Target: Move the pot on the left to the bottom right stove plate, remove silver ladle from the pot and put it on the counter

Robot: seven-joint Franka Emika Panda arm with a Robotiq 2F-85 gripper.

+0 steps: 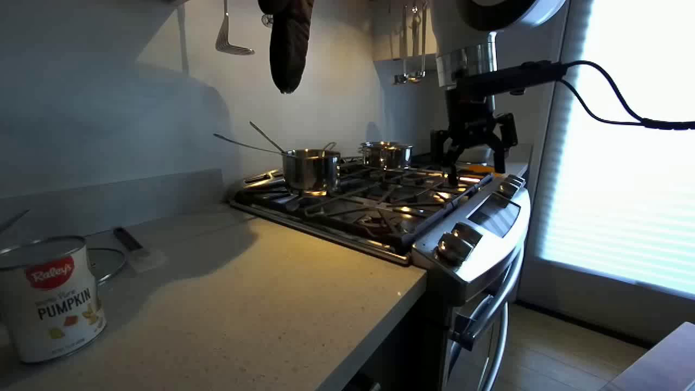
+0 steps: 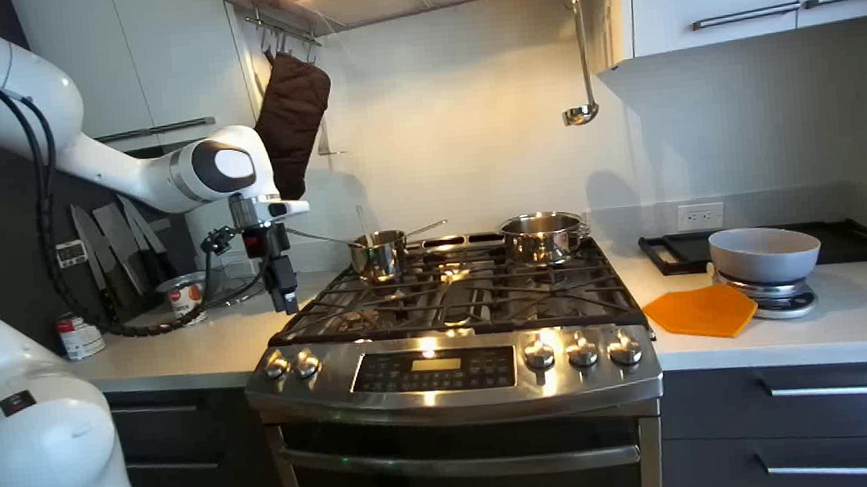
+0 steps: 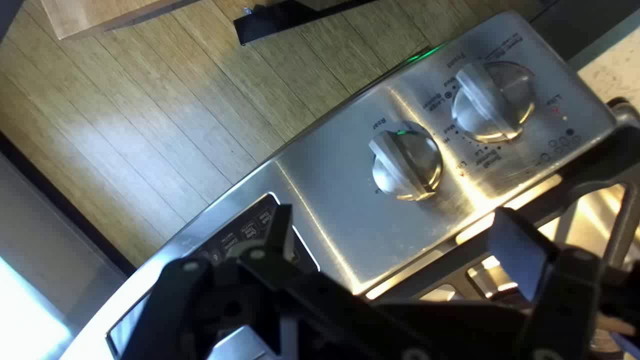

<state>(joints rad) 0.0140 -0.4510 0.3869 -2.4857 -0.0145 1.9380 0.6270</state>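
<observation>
A small shiny steel pot (image 2: 379, 259) stands on the left rear burner; it also shows in an exterior view (image 1: 312, 171). Thin metal handles (image 2: 426, 228) stick out from its top on several sides; I cannot tell which one belongs to the ladle. The ladle's bowl is hidden inside. The front right stove plate (image 2: 562, 307) has nothing on its grate. My gripper (image 1: 475, 171) is open and empty, above the front left of the stove (image 2: 457, 350). In the wrist view the open fingers (image 3: 392, 215) are over the control panel's edge, with no pot in sight.
A wider steel pot (image 2: 544, 244) stands at the right rear. A pumpkin can (image 1: 59, 304) and knives (image 2: 120, 249) are on the left counter (image 1: 244, 293). An oven mitt (image 2: 295, 103) and another ladle (image 2: 582, 113) hang above. A bowl (image 2: 765, 254) and orange mat (image 2: 702, 313) lie right.
</observation>
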